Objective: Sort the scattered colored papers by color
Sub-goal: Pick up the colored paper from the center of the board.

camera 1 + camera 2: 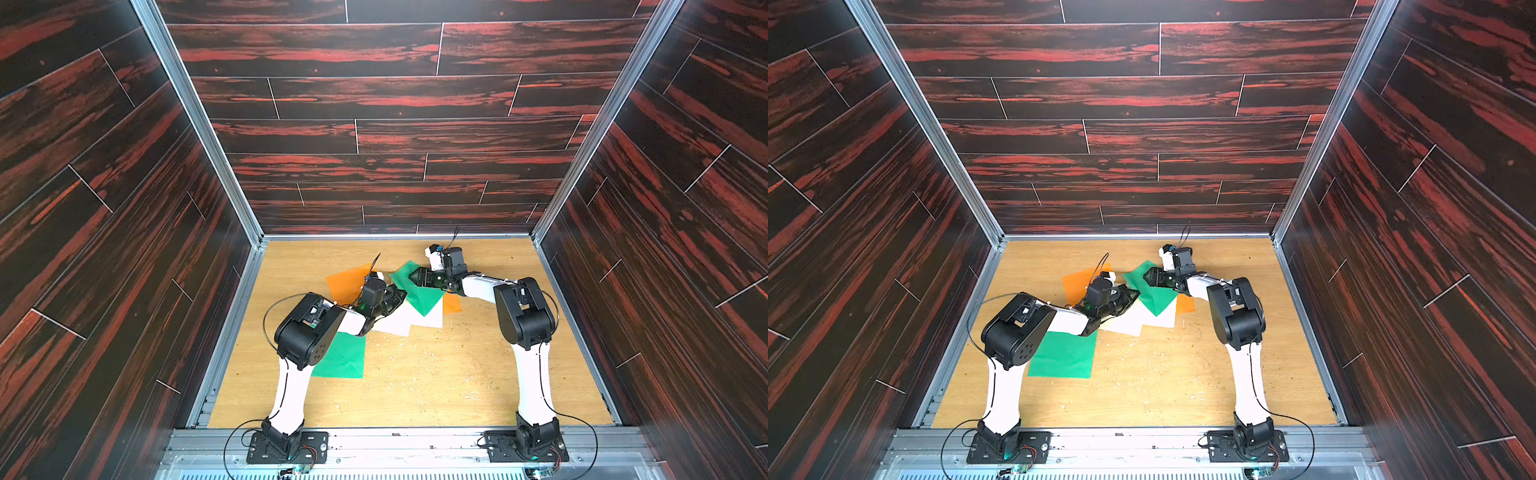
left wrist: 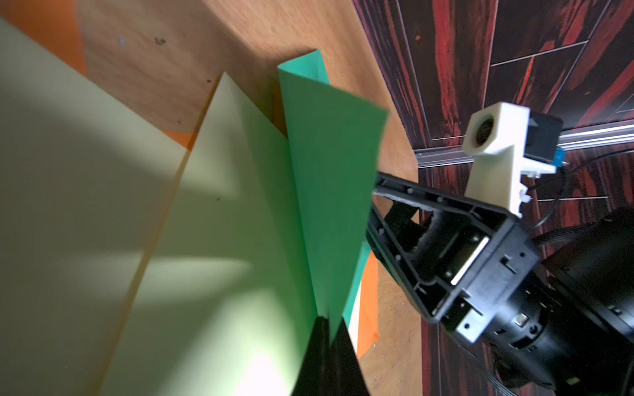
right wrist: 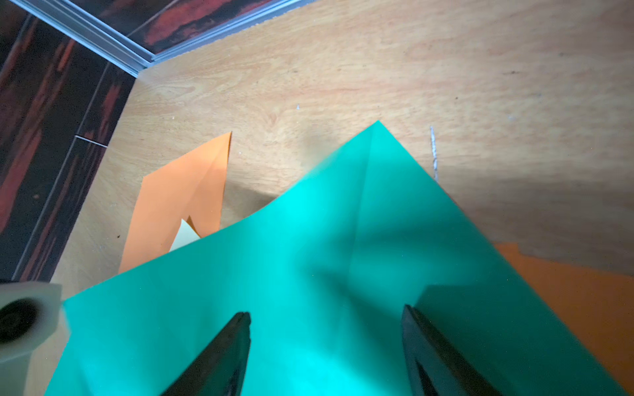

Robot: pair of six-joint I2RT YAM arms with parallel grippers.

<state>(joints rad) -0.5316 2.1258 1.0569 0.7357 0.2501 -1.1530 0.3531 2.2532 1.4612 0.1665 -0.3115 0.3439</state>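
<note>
Dark plank walls (image 1: 374, 95) streaked with red box the cell in at 9, 12 and 3 o'clock (silver aluminium rails (image 1: 202, 124) run up the corners). Floor's a light wood-grain board (image 1: 436, 386), scuffed white around the middle, metal base rail (image 1: 415, 442) at 6 o'clock.

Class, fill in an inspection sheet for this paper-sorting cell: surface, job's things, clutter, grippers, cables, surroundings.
Surface: wooden table, scuffed, pale flecks.
Job's things: middle green paper overlapping white papers; orange papers partly covered; second green paper partly hidden by left arm.
Clutter: nothing seen.
Grippers: left gripper shut on middle green paper; right gripper open over it.
Cables: black cable loops beside left arm.
Surroundings: dark wood-pattern walls.
</note>
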